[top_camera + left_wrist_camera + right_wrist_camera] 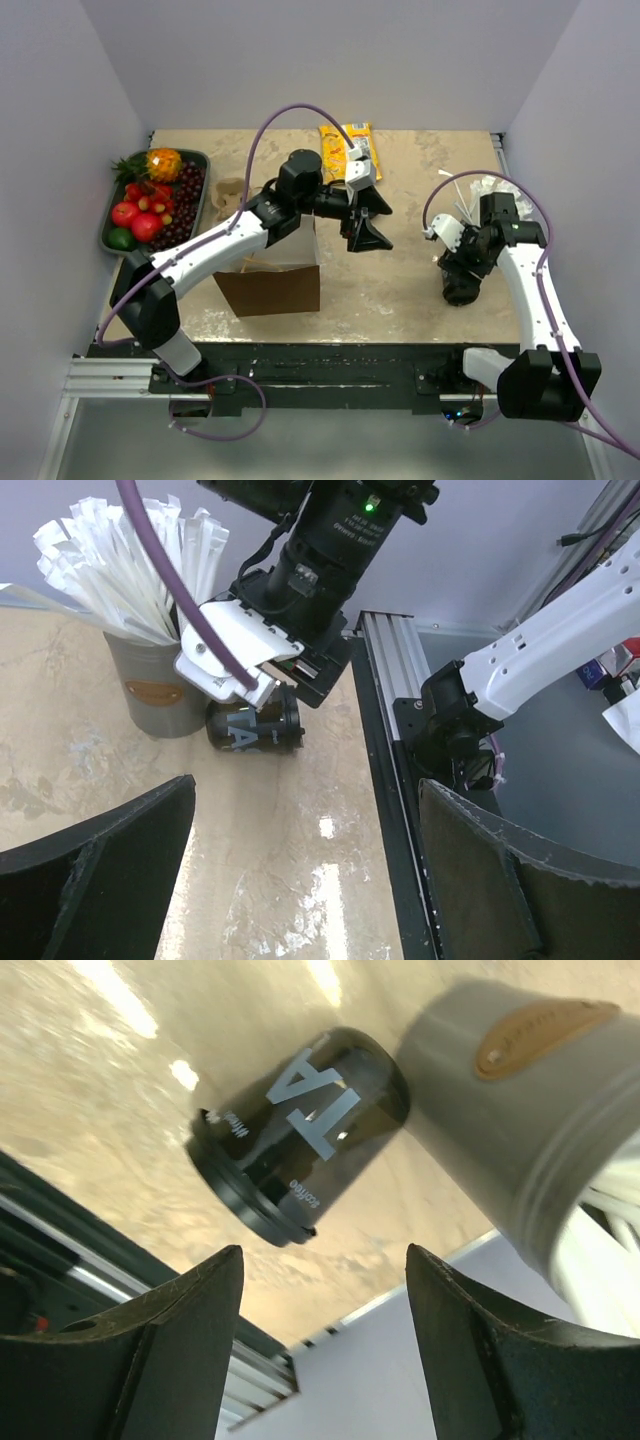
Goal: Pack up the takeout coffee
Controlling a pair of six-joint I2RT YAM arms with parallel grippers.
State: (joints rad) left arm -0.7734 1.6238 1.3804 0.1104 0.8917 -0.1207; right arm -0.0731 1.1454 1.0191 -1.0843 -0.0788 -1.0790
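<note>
**Straddle the tipped cup squarely**

The coffee cup (pixel 300 1130) lies on its side on the tabletop (pixel 420 300), just beside the straw holder (pixel 510 1110). The right tool (pixel 322 1260) hovers over it, jaws apart and empty. Centre them across the barrel, clear of the holder. The left tool (pixel 305 790) is wide open and empty.

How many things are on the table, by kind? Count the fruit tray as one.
Coffee cup, on its side: 1
Straw holder: 1
Open cardboard box: 1
Snack packet, yellow: 1
Fruit tray: 1
Small brown item beside the tray, kind unclear: 1
Total: 6
</note>
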